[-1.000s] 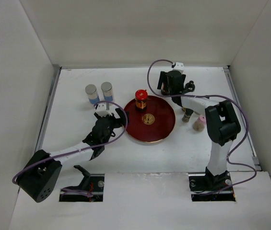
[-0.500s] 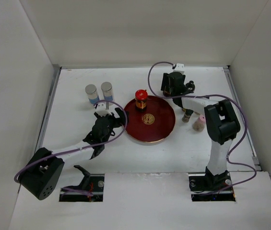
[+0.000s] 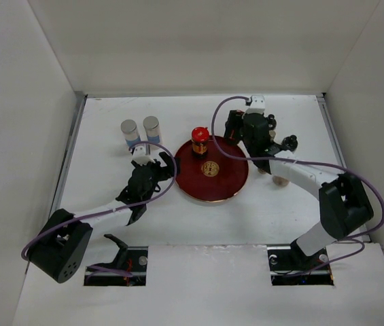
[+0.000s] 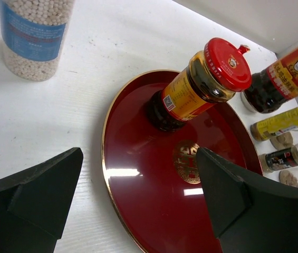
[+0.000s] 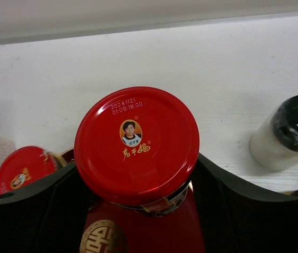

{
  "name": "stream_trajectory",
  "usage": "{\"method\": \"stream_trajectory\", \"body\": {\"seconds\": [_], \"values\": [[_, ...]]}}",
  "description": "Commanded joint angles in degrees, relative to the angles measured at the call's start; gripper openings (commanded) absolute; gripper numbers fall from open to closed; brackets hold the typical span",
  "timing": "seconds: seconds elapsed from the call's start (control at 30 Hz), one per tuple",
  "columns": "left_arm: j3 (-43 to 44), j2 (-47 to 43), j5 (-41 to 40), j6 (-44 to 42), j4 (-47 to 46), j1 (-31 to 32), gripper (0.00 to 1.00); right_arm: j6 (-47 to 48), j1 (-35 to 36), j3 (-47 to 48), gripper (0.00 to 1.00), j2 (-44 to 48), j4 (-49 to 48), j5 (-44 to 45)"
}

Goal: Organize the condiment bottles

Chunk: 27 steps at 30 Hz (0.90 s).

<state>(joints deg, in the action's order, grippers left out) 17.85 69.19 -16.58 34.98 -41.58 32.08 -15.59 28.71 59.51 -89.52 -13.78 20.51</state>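
Far left on the worktop (image 3: 103, 176), we see the left silver-capped cylinder (image 3: 130, 133) and the right silver-capped cylinder (image 3: 151, 129) standing side by side. Just nearer than them, the left tool (image 4: 139, 154) hovers with jaws wide and holding nothing, at the left rim of the dark-red tray (image 3: 229, 182). On the tray's far part stands a red-capped jar (image 3: 200, 141). Moving right, the right tool (image 5: 135, 174) presses its fingers on both sides of the second red-capped jar (image 5: 136, 143), at the tray's far right edge. We cannot tell whether that jar rests or hangs. Right again, a black-capped bottle (image 5: 288, 132) stands on the worktop, and the pink shaker (image 3: 281, 180) peeps out beneath the right arm (image 3: 300, 173).
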Motion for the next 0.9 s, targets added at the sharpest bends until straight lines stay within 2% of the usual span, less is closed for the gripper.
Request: {"method": "stream_trajectory", "body": {"seconds": [0.0,0.63,0.87], "values": [[-0.8,-0.5,1.7,1.9,-4.1,-0.8,0.90,-3.1,1.7,-0.1,0.48,1.2,-8.1,-1.0],[-0.8,-1.2,1.6,1.0,-3.7,-0.9,0.90,-5.2,3.4,2.5,0.50,-9.6,-13.4,-1.2],[-1.0,-2.2,-0.3,-1.4,-3.6,-1.6,0.89,-5.2,4.5,3.5,0.65,-11.6,-14.8,-1.1]]}}
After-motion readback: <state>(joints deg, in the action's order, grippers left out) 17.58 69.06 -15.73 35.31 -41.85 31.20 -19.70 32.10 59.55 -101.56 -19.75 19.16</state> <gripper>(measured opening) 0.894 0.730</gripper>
